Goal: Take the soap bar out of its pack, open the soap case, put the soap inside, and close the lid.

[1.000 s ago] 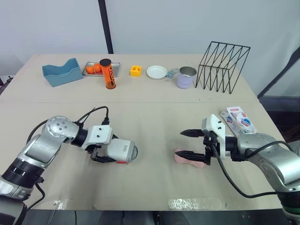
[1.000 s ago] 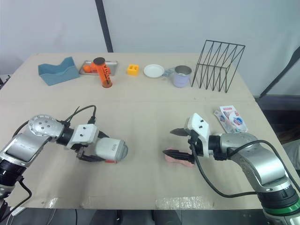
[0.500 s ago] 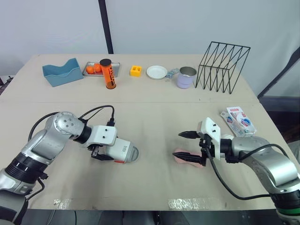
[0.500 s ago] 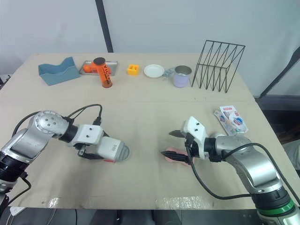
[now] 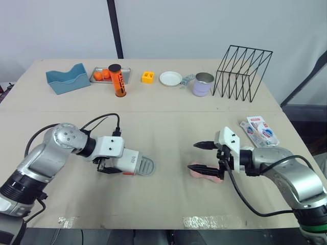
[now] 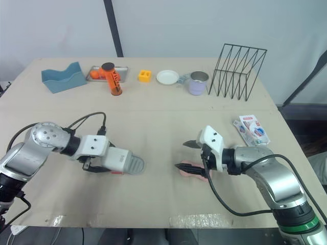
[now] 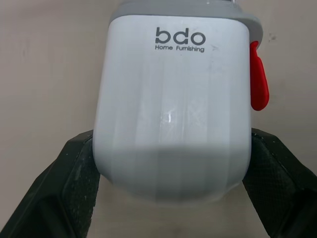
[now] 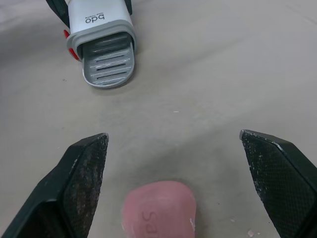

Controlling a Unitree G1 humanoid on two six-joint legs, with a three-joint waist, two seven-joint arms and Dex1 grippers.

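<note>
Toward 8 o'clock on the counter (image 5: 168, 125), the left tool (image 7: 172, 183) clamps the white soap case (image 5: 127, 162) by its two long sides, one black finger pressed to each. The case lies flat, and its grey slatted inner tray (image 5: 145, 166) juts from the end that faces 3 o'clock. A red tab (image 7: 258, 82) sits on one side of the case.

At about 5 o'clock the right tool (image 5: 195, 156) is spread wide and holds nothing. The pink soap bar (image 8: 158, 208) lies bare on the counter between its fingers, and in the wrist view it is apart from both. The soap and the case are well apart. The soap pack (image 5: 259, 130) lies near the counter's edge at 3 o'clock, beyond the right arm.
</note>
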